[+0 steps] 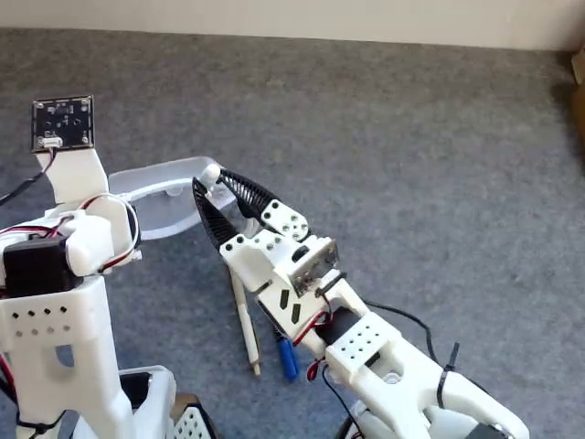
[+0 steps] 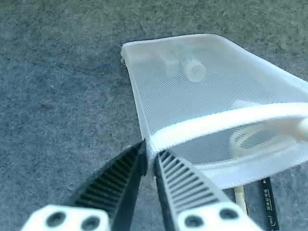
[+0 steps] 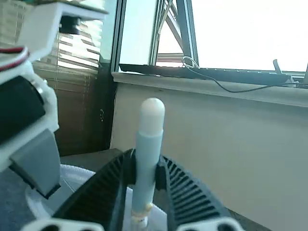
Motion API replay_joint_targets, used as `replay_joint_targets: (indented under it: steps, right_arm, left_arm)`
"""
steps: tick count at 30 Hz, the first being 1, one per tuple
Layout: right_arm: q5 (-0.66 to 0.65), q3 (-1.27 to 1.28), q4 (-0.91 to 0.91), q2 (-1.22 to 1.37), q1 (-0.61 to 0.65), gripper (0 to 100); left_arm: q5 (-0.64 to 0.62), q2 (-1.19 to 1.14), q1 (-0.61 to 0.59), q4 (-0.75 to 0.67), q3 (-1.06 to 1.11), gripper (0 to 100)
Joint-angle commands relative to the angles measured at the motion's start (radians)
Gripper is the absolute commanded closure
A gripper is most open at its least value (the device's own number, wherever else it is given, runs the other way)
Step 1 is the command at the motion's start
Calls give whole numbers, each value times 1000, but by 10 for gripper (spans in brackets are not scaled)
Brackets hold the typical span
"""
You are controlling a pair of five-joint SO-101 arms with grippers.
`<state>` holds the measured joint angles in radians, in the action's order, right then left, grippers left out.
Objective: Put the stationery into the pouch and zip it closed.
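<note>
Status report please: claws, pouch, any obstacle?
Left claw shut on pouch rim. Right claw shut on pen, at pouch mouth. Loose pens on table. Nothing blocking.

White printed arms (image 1: 55, 320), black ribbed fingers (image 2: 185, 187), black servos (image 1: 32, 265), red and black cables (image 1: 27, 229)

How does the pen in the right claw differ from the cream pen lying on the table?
The pen in the right claw is gripped and raised off the table; the cream pen lies flat, ungripped. The gripped pen is pale blue with a white rounded tip; the cream pen has a darker end. Both are slim.
</note>
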<state>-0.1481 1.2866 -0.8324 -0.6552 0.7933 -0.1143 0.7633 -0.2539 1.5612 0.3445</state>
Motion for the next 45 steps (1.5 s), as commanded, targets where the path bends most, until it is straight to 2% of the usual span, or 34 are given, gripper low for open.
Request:
replay_joint_targets:
  steps: [1, 6, 13, 18, 21, 26, 32, 43, 45]
  right_arm:
    - [-21, -70, -15, 8, 5, 994]
    - [-23, -38, 22, 10, 5, 994]
    - [-26, -38, 272, 8, 5, 994]
    - [-249, -38, 309, 8, 38, 994]
    - [-322, -36, 309, 8, 84, 994]
    - [-328, -38, 314, 10, 120, 982]
    - [-325, -38, 421, 10, 120, 813]
    - [-325, -35, 423, 1, 120, 819]
    - [-328, -35, 423, -1, 120, 855]
  left_arm:
    - [-8, -4, 10, -14, -19, 993]
    - [-8, -4, 10, -14, -18, 993]
    - [-8, -4, 10, -21, 13, 993]
    - [-6, -4, 8, -21, 13, 993]
    - [-6, -4, 8, -21, 13, 993]
    - [-6, -4, 8, -21, 13, 993]
    - [-6, -4, 8, -20, 13, 993]
    - [-6, -4, 8, -20, 13, 993]
    - [-6, -4, 8, -20, 13, 993]
